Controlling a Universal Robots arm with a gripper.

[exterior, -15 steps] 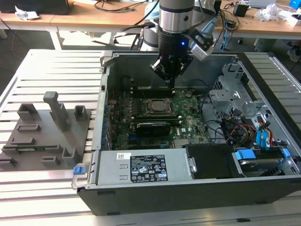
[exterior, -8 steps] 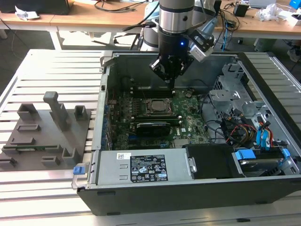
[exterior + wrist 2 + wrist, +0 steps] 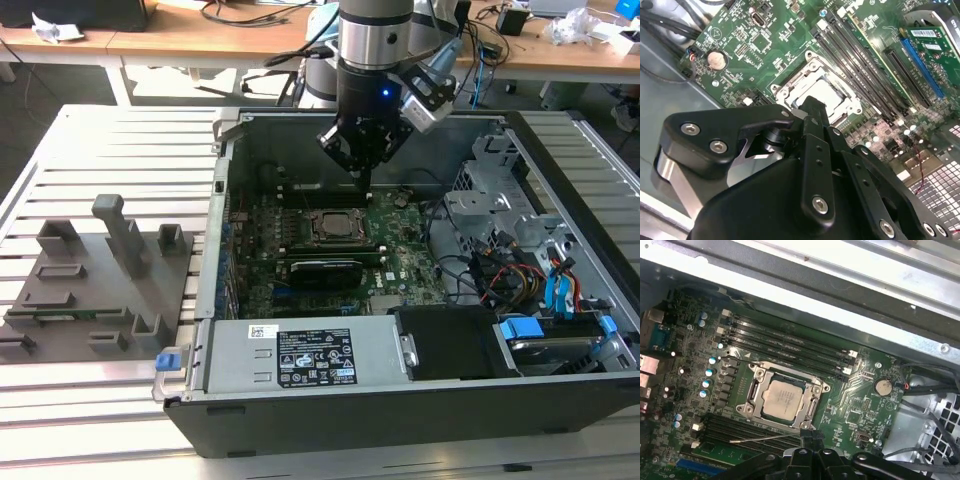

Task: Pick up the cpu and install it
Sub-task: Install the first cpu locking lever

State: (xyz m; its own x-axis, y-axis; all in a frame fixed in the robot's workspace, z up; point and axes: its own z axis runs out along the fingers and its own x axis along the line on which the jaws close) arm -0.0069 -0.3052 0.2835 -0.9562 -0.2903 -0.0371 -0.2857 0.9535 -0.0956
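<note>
The cpu (image 3: 783, 399) lies fully exposed in its socket (image 3: 754, 396) in the first wrist view; in the second wrist view, the end effector (image 3: 812, 106), pinched narrow and empty, overlaps it.

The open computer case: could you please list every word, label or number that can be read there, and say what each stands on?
No text can be quoted reliably.
Large label on the power supply, exterior view: dense print, too small.
Small white sticker beside it: too small.
cpu top, first wrist view: faint print, blurred.
Motherboard markings, first wrist view: too small.
</note>
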